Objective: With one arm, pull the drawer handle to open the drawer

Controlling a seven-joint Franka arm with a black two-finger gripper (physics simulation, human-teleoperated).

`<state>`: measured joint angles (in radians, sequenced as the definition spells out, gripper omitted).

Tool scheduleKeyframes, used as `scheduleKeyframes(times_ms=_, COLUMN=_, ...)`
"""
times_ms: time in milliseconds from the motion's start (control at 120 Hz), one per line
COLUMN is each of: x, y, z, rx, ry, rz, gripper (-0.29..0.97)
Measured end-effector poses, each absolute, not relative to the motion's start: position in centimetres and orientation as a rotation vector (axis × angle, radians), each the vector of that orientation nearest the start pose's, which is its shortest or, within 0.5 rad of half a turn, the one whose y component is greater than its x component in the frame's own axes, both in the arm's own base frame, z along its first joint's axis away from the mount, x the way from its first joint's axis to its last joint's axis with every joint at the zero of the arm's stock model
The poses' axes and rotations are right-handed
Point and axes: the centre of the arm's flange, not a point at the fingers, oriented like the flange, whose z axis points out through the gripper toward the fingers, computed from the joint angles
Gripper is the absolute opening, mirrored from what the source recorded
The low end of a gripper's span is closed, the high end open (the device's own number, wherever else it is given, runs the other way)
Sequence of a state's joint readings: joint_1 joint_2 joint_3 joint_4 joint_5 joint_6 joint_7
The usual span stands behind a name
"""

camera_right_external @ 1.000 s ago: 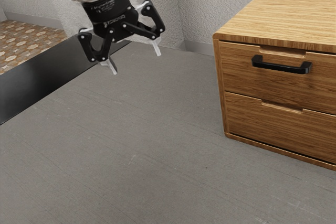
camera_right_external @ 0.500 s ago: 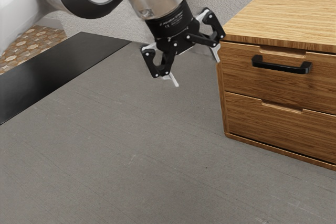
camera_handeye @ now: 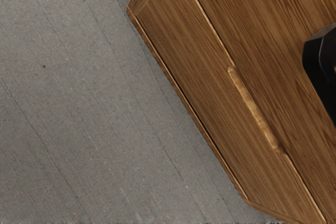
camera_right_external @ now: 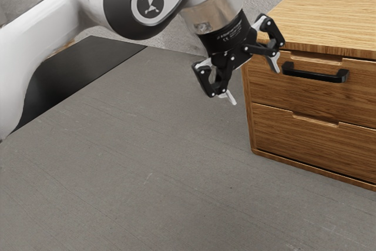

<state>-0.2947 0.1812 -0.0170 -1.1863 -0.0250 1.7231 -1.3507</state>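
A bamboo-coloured cabinet [camera_right_external: 329,16] with two drawers stands at the exterior view's right. Its top drawer [camera_right_external: 305,95] carries a black bar handle [camera_right_external: 315,73] and sits flush with the cabinet front. My black gripper [camera_right_external: 252,80] hangs open just to the left of that handle, at the cabinet's front left corner, with one fingertip [camera_right_external: 274,63] close to the handle's left end and the other [camera_right_external: 231,97] lower. The wrist view looks down the cabinet front [camera_handeye: 210,61], with the lower drawer's recessed grip [camera_handeye: 254,109] and part of the black handle [camera_handeye: 321,66].
The lower drawer [camera_right_external: 311,139] has no bar handle, only a cut-out slot. Grey floor [camera_right_external: 147,168] spreads in front of the cabinet. A black slab [camera_right_external: 70,74] lies at the exterior view's left, under my arm.
My arm has swept from the exterior view's left to the right, bringing the open gripper up to the cabinet's front corner beside the handle. The drawer has not moved.
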Motion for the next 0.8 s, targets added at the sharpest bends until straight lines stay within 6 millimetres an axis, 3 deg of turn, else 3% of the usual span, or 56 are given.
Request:
scheduleKeyframes(times_ms=417, x=62.8, y=-21.0, z=69.6, rx=-2.951, ry=-1.838, rz=-0.425, gripper=0.63)
scheduleKeyframes(times_ms=800, x=64.9, y=-21.3, z=68.5, rx=-2.889, ry=-1.975, rz=-0.425, gripper=0.59)
